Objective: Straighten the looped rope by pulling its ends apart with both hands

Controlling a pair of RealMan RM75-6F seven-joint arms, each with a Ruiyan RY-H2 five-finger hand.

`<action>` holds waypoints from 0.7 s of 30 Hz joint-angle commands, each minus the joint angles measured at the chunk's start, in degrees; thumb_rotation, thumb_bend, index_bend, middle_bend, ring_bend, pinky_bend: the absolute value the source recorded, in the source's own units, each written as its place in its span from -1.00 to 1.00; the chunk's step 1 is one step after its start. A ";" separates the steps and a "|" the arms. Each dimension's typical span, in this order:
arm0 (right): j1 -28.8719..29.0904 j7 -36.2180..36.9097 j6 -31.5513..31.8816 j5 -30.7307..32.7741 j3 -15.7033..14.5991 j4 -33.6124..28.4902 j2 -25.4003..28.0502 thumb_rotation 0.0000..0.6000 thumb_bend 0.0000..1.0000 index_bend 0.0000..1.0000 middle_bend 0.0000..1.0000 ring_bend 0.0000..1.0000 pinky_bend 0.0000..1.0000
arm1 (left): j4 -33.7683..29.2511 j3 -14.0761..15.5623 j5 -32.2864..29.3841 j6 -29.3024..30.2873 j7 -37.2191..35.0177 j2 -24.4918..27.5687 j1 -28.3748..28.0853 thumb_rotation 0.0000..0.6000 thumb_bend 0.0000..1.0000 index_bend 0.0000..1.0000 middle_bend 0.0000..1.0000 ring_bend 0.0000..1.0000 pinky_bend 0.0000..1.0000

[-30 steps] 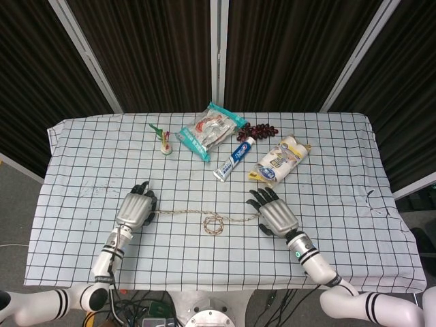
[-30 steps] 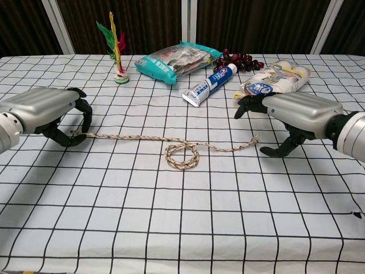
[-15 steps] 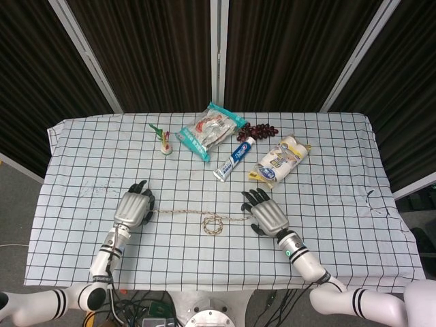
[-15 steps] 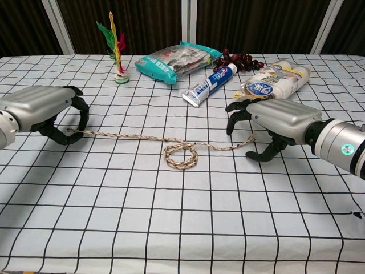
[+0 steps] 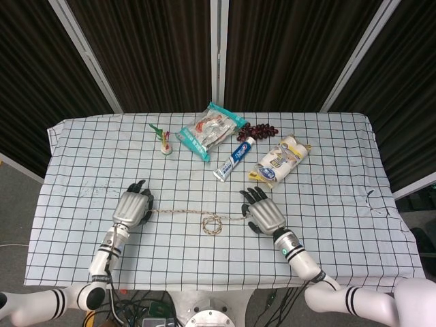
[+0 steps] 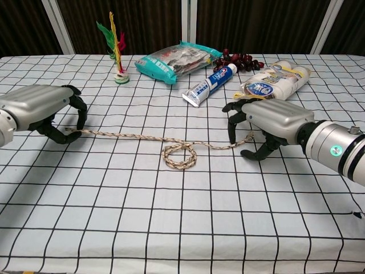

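The left hand [image 6: 40,108] is curled over the left end of the rope [image 6: 142,138], and that end is seen pinched between its dark fingertips [image 6: 78,113] and thumb in the chest view. In the head view the same hand [image 5: 133,207] is placed palm down at the rope's left end.

The right hand [image 6: 267,119] is arched over the right end of the rope, with its fingertips [image 6: 231,128] lowered around the end and its thumb low over the cloth just in front. Whether the end is actually gripped cannot be told; the fingers are bent but not closed together. In the head view this hand [image 5: 262,212] is seen just right of the rope's end.

Between the hands the rope is laid across the checked tablecloth [image 6: 182,217], with a small coil [image 6: 180,156] kept in its middle, nearer the right hand.

Further back, a toothpaste tube [image 6: 208,85] is lying at a slant, beside a yellow-and-white packet [image 6: 276,79]. Behind them a teal snack bag [image 6: 174,60] and a bunch of dark grapes [image 6: 239,60] are placed, and a feathered shuttlecock [image 6: 117,48] is stood upright at the far left.
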 commanded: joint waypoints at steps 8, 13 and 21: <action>0.44 -0.46 -0.25 1.11 -0.13 0.65 -0.47 1.00 -0.40 -0.01 -0.84 -1.00 -1.00 | 0.24 -0.02 -0.05 -0.08 -0.19 -0.04 0.05 1.00 -0.16 0.29 -0.34 -0.83 -0.65; 0.56 -0.65 -0.25 1.88 -0.06 0.95 -0.65 1.00 -0.40 0.02 -0.83 -1.00 -1.00 | 0.31 -0.02 -0.01 -0.08 -0.30 -0.02 0.09 1.00 -0.16 0.29 -0.34 -0.83 -0.65; 0.72 -0.44 0.04 1.93 -0.28 1.27 -1.05 1.00 -0.40 0.07 -0.81 -1.00 -1.00 | 0.28 -0.05 0.03 -0.17 -0.37 -0.02 0.05 1.00 -0.16 0.29 -0.34 -0.83 -0.65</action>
